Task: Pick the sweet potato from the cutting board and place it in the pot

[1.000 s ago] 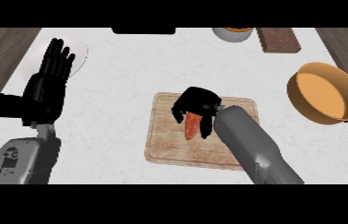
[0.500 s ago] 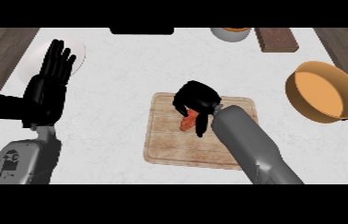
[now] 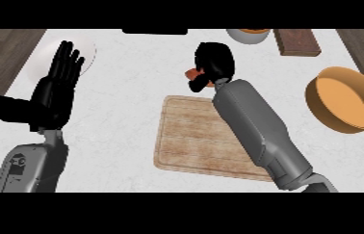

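Orange potato (image 3: pixel 192 73) half-hidden in curled right hand (image 3: pixel 215 59), off the board (image 3: pixel 188 141) | pot (image 3: pixel 314 100) well apart, right | left hand (image 3: pixel 57 86) open, resting | risk: potato slips mid-carry, clips pot rim

sweet potato (image 3: pixel 192 73): orange, mostly hidden, past board's far edge | cutting board (image 3: pixel 192 141): wooden, flat | pot (image 3: pixel 340 103): orange, at right

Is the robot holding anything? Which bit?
The right hand is curled round the sweet potato, hiding most; one orange end pokes out. The left hand holds nothing.
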